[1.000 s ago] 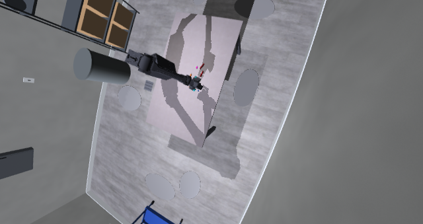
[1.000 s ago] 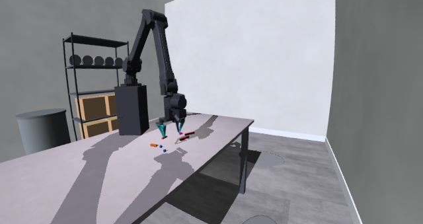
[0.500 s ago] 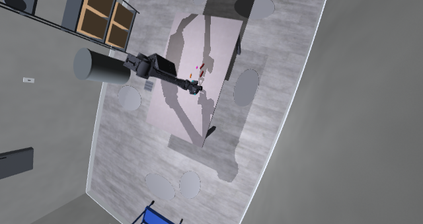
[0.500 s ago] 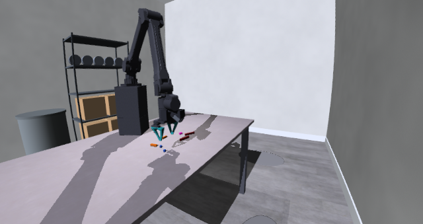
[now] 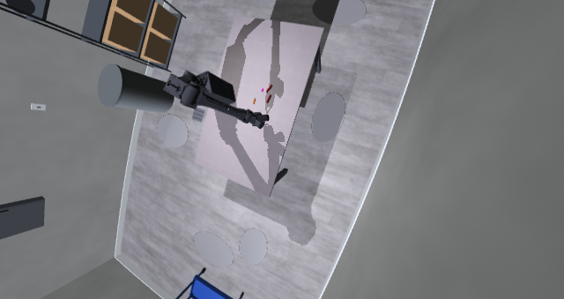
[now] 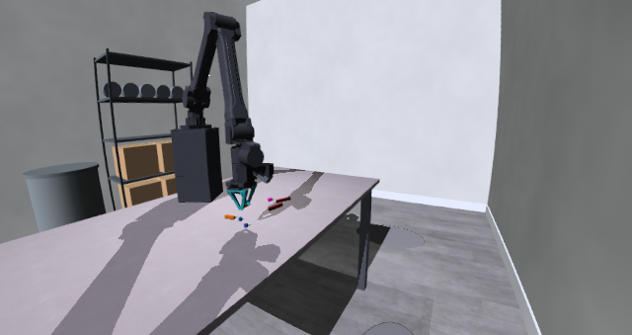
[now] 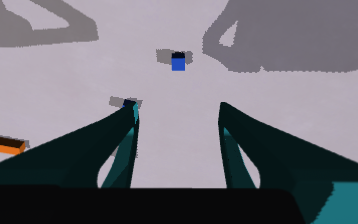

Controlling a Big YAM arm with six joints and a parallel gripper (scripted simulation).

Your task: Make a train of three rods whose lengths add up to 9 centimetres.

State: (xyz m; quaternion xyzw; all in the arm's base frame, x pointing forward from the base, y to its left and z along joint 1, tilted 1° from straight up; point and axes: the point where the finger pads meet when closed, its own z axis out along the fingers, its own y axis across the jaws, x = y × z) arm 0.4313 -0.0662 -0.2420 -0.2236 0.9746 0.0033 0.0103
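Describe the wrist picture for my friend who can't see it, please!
The robot's gripper is partly open, with nothing between its two dark teal fingers. Just beyond the fingertips is a tiny blue rod; another blue one peeks out by the left-hand fingertip. An orange rod pokes in from the picture's left edge.

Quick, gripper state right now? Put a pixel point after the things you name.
Gripper (image 6: 242,209) (image 7: 178,111): partly open, fingertips apart, holding nothing.
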